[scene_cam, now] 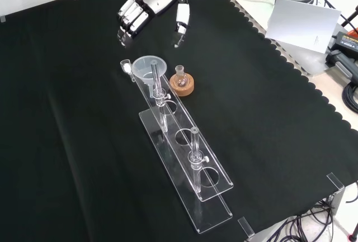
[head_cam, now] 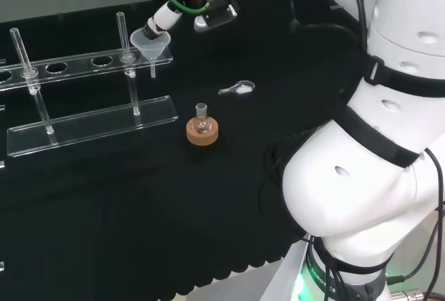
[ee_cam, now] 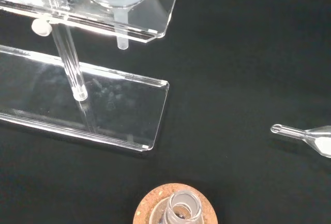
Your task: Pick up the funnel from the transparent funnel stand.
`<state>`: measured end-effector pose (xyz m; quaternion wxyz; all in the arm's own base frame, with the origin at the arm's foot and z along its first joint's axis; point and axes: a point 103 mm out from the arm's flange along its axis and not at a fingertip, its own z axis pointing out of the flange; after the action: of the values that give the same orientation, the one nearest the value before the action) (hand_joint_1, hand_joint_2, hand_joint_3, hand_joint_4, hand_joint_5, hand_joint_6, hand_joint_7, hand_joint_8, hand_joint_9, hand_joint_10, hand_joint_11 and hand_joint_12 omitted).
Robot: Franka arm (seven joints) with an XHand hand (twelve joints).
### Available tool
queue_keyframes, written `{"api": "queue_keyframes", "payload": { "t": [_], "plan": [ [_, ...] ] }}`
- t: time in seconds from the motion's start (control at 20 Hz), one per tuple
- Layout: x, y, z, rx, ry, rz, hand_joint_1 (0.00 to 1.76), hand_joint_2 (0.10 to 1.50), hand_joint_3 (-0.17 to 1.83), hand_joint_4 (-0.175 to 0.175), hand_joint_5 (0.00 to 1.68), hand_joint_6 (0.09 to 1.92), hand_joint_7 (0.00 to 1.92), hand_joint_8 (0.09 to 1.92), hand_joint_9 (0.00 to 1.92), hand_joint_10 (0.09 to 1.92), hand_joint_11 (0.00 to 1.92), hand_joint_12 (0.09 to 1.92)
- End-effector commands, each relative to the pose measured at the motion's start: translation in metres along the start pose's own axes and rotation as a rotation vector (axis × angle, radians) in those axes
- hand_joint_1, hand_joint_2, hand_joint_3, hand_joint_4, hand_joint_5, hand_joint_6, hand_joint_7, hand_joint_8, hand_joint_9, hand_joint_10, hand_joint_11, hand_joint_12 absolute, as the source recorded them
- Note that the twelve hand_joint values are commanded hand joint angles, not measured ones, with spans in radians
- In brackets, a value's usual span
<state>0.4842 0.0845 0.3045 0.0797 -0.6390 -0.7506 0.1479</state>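
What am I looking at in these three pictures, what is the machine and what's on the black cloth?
A white robot arm carries a black and white hand with fingers. One picture looks over the arm from behind, one looks down from the front, one looks out from the wrist. On the cloth stands a clear stand with holes; a funnel sits in its end hole. Beside it a small flask rests on a cork ring, and a small clear scoop lies nearby. The hand hovers near the funnel with relaxed fingers and holds nothing.
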Motion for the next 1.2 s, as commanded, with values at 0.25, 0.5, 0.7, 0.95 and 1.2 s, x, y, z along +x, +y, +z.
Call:
{"api": "queue_keyframes", "payload": {
  "t": [0.25,0.5,0.7,0.95,1.2],
  "plan": [
    [0.015,0.009,0.000,0.082,-0.052,-0.028,0.50,0.78,0.17,-0.018,0.03,0.09,0.00,0.38,0.08,0.89,0.15,1.51],
    [0.022,0.011,-0.001,0.098,-0.109,-0.030,0.56,0.75,0.16,-0.021,0.02,0.09,0.00,0.32,0.04,0.93,0.18,1.54],
    [0.028,0.017,-0.002,0.126,-0.144,-0.042,0.60,0.74,0.15,-0.021,0.02,0.09,0.00,0.24,0.00,0.89,0.18,1.54],
    [0.035,0.023,-0.001,0.142,-0.167,-0.059,0.63,0.73,0.15,-0.005,0.01,0.09,0.00,0.14,0.00,0.81,0.19,1.54],
    [0.038,0.029,0.001,0.158,-0.189,-0.055,0.63,0.72,0.16,0.028,0.00,0.09,0.00,0.09,0.00,0.78,0.21,1.55]
  ]
}}
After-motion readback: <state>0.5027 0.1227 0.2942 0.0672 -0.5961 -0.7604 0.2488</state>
